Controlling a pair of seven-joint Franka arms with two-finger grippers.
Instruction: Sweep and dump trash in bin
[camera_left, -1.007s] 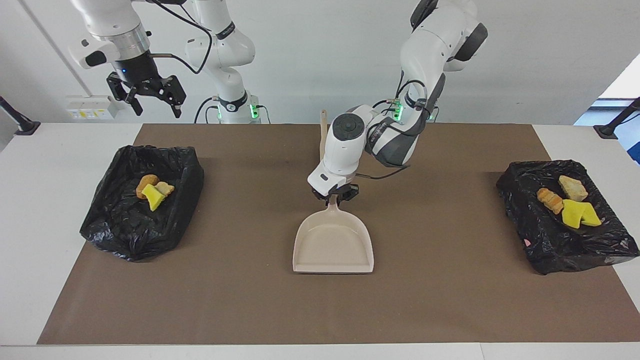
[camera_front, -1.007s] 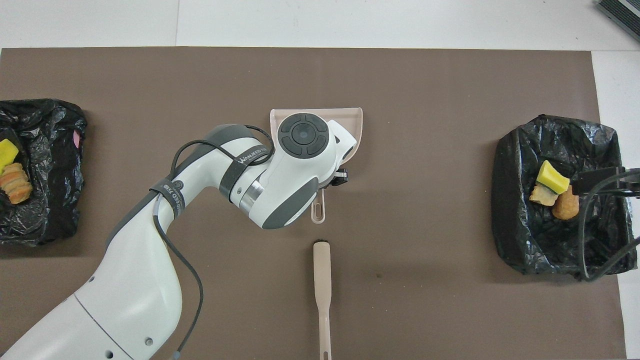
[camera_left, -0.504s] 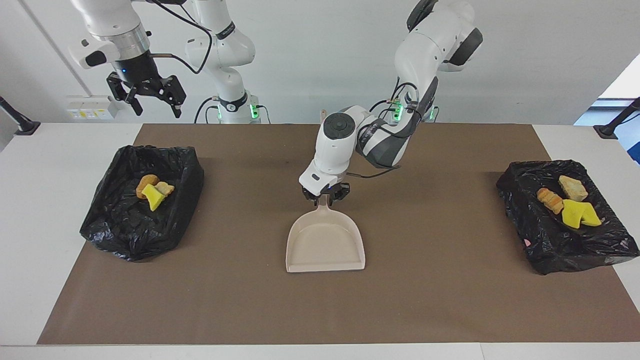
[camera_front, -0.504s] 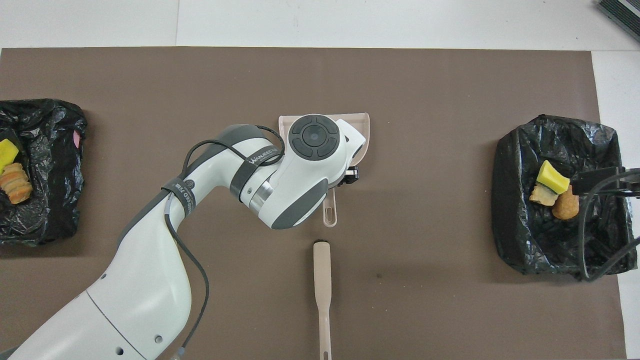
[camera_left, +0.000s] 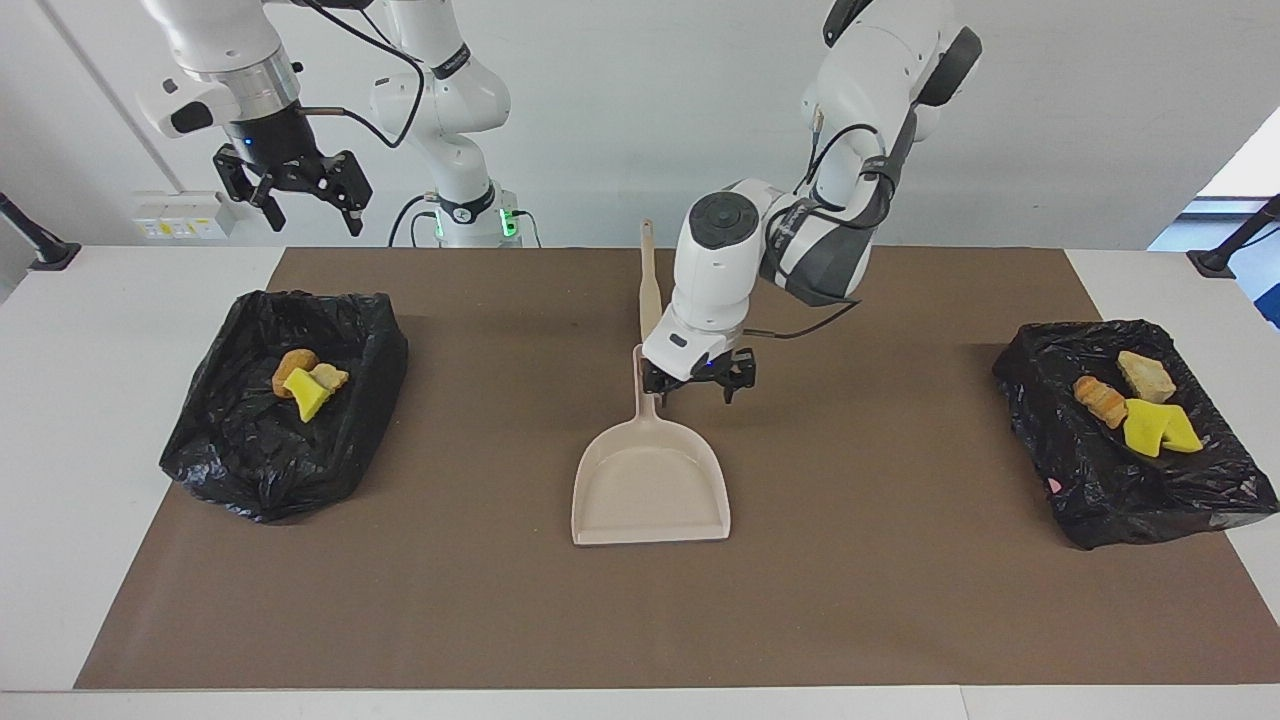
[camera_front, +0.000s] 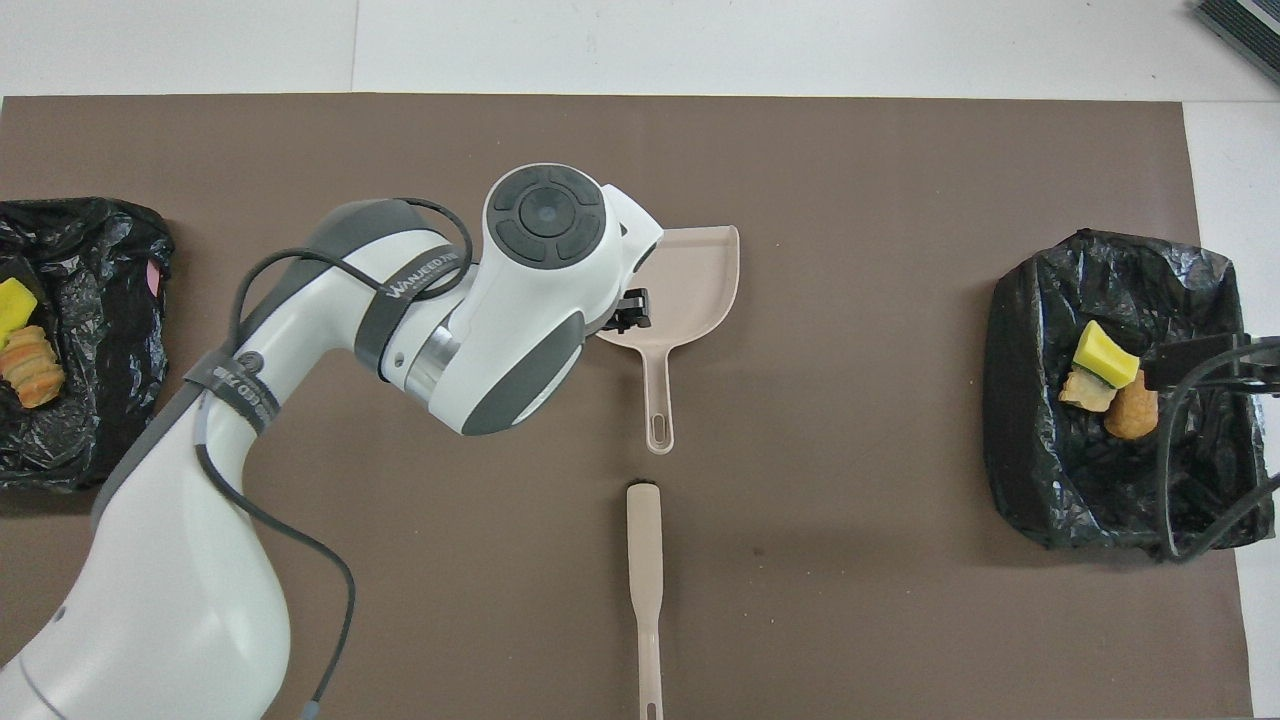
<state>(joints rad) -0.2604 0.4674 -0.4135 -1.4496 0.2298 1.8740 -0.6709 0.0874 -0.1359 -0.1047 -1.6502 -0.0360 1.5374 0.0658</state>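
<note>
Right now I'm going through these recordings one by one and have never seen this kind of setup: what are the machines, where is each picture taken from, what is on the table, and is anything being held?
Two white robot arms stand at one long edge of a table, each ending in a two-finger gripper. One picture faces them from across the table; the other looks steeply down from above their own end.

On the brown mat lie a beige dustpan, empty, and a matching brush, nearer the robots. At each end of the table sits a bin lined with black plastic: one at the right arm's end, one at the left arm's end. Each holds three pieces of trash, yellow sponge bits and bread-like chunks.

Nothing is held. The left gripper hangs open just above the dustpan's handle. The right gripper waits open, raised near its own bin.
</note>
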